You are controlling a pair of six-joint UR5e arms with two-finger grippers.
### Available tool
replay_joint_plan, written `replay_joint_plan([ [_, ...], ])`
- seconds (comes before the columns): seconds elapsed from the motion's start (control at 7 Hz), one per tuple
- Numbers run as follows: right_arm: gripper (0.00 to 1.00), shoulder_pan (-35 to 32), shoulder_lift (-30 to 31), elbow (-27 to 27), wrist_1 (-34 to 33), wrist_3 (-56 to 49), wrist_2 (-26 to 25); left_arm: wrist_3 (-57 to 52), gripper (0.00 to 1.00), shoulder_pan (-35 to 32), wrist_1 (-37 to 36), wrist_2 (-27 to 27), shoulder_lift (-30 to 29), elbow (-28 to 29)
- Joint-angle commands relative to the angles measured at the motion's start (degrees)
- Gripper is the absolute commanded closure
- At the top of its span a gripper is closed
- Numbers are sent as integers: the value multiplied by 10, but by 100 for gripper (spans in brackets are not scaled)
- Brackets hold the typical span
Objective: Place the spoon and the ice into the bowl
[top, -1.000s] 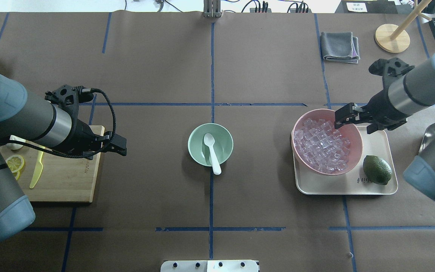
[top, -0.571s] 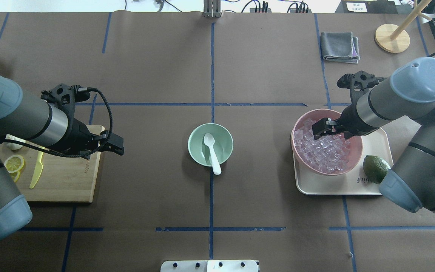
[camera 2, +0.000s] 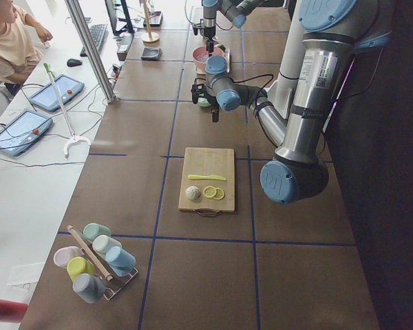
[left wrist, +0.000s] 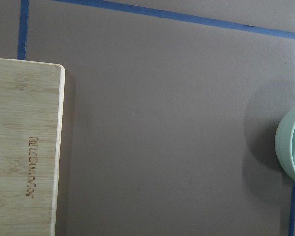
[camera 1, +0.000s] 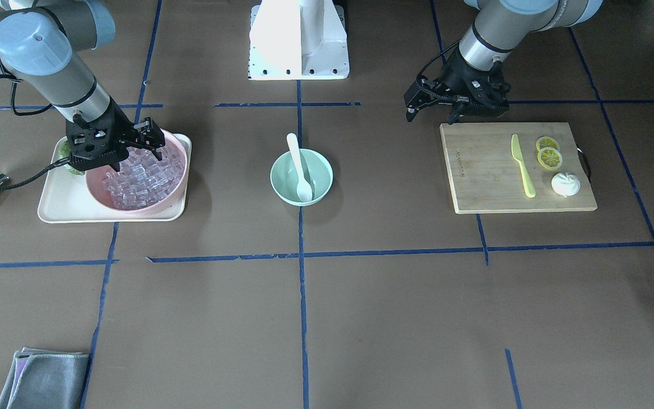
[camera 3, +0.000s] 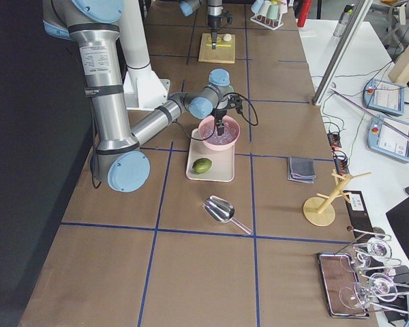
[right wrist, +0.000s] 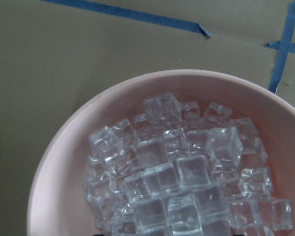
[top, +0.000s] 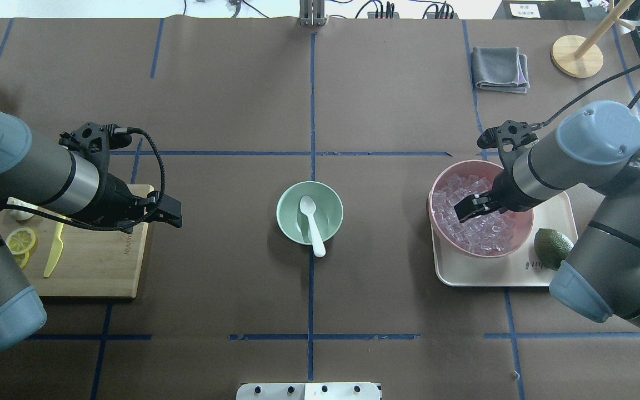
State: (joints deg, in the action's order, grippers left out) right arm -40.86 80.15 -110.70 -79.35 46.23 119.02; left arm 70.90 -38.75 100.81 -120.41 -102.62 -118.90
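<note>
A: Right fingers (top: 473, 206)?
B: Spread apart, low over the ice (top: 481, 236), which is heaped in the pink bowl (top: 464, 165) directly beneath.
A: Left fingers (top: 169, 211)?
B: Apart, empty, over bare tabletop (top: 231, 222). Bowl (top: 289, 205) well beyond their tips, spoon (top: 311, 222) resting inside.

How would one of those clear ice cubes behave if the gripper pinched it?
Probably slippery: the ice cubes look glassy and smooth, so one might squirt out of a pinch. Likely stiff, with flat faces to grip. They lie loosely heaped in the pink bowl, so neighbours would likely shift when one is lifted.
</note>
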Motion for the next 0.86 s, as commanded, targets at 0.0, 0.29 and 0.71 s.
replay_joint_plan([
  [0.0,18,6,3,1,-4,-9,0,0,0,0,1,1,0,0],
  [0.29,29,6,3,4,-4,-14,-12,0,1,0,0,1,1,-4],
  [0.71,33,6,0,13,-4,-24,-26,1,1,0,1,3,1,-5],
])
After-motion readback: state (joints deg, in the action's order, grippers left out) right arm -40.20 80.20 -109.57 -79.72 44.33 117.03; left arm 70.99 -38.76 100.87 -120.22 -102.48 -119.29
